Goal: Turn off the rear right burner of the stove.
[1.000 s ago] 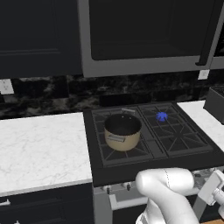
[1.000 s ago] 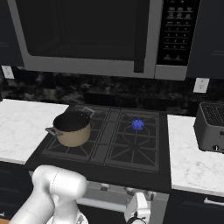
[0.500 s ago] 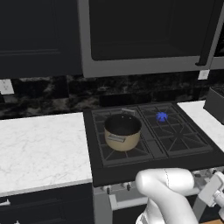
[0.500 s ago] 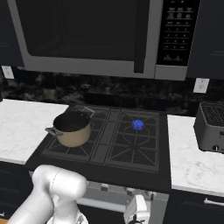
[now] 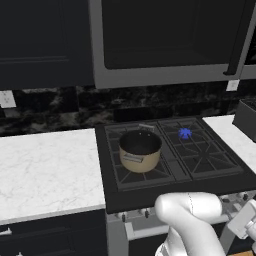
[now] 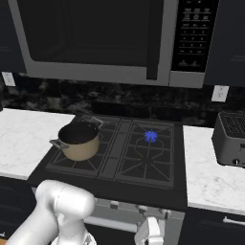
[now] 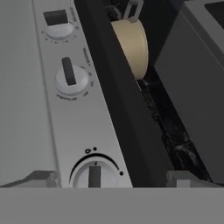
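The stove (image 5: 150,199) is a black gas cooktop with a silver-grey front. Its rear right burner (image 5: 185,133) (image 6: 151,137) shows a small blue flame. My gripper (image 6: 152,233) hangs low before the front panel, below the cooktop's right half. In the hand view, which is rolled sideways, the gripper (image 7: 111,178) is open. Its fingertips (image 7: 40,177) stand wide on either side of a round white knob (image 7: 94,175) with a dark bar, close ahead. Two more knobs (image 7: 70,79) (image 7: 57,24) follow along the panel.
A tan pot (image 5: 140,150) (image 6: 79,139) (image 7: 131,43) sits on the front left burner. A dark toaster (image 6: 232,139) stands on the right counter. The big microwave (image 6: 95,38) hangs above the stove. White marble counters (image 5: 45,170) flank it.
My hand has crept slightly right and lower in front of the stove panel. The blue flame and the pot look the same.
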